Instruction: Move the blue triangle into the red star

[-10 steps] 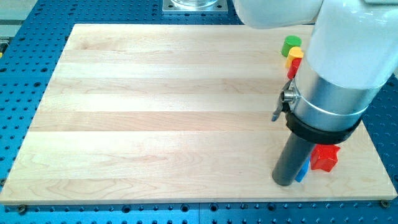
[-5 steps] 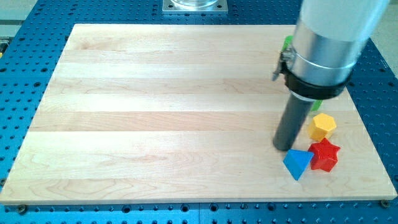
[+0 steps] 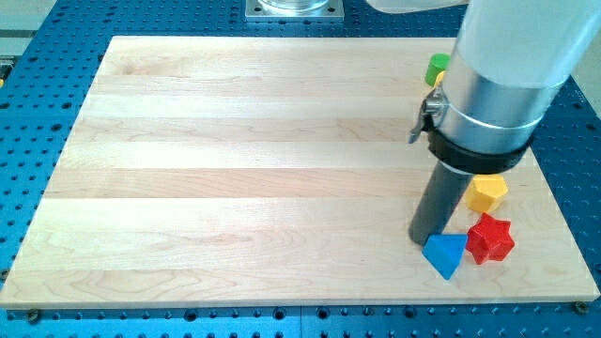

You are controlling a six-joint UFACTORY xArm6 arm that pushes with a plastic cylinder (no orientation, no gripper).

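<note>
1. The wooden board (image 3: 244, 169) is the landmark, and everything below is placed against it. It is a pale slab of glued planks whose grain runs from the view's left to the view's right. No box, tray or bowl stands on it; the blocks lie straight on the wood.
2. The board's left and middle parts carry only bare wood.
3. My tip (image 3: 427, 239) rests on the board near its bottom right corner. It is a plain dark rod with no jaws, so it neither spreads nor pinches; it only stands on the wood, just above and to the left of the blue triangle (image 3: 445, 253). Whether it touches that block I cannot tell for sure; the two look pressed close.
4. The blue triangle lies close to the board's bottom edge, towards the right corner, with one point aimed at the view's bottom.
5. The red star (image 3: 490, 238) sits just right of the blue triangle, the two touching or all but touching, also near the board's bottom right corner.
6. A yellow block (image 3: 487, 192), many-sided, lies just above the red star, near the board's right edge.
7. A green block (image 3: 437, 68) shows near the board's top right, half hidden behind the arm's silver cylinder (image 3: 493, 89).
8. Around the board runs a blue perforated table top (image 3: 38, 94); a metal plate (image 3: 295, 9) sits beyond the board's top edge.
</note>
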